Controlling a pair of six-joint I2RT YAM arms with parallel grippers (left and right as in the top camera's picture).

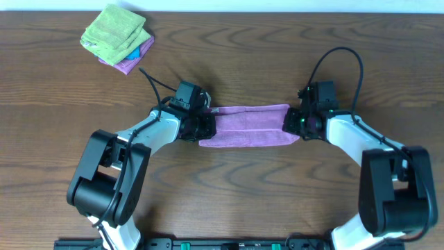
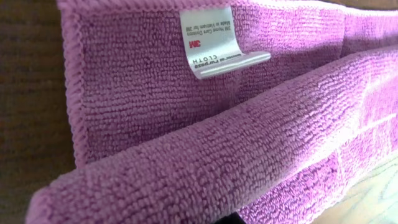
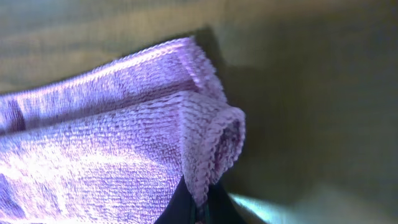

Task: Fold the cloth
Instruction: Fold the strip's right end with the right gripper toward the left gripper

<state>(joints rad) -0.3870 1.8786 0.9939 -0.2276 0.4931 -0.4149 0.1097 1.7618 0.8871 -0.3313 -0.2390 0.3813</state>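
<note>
Holding the cloth (image 1: pixel 250 126) flat on the surface (image 1: pixel 277 55), lengthwise between my claws: my left claw (image 1: pixel 206 126) is clamped on its left end and my right claw (image 1: pixel 290 123) pinches its right corner. Its near edge is doubled over, with a white label (image 2: pixel 210 43) showing at the left end. A stack of folded cloths (image 1: pixel 116 38) lies far left.

A robot lab bench: a cabled left arm (image 1: pixel 146 133) and right arm (image 1: pixel 361 135) based at the near edge of a wood-grain surface (image 1: pixel 277 55), folded cloths (image 1: pixel 116 38) stacked far left.
</note>
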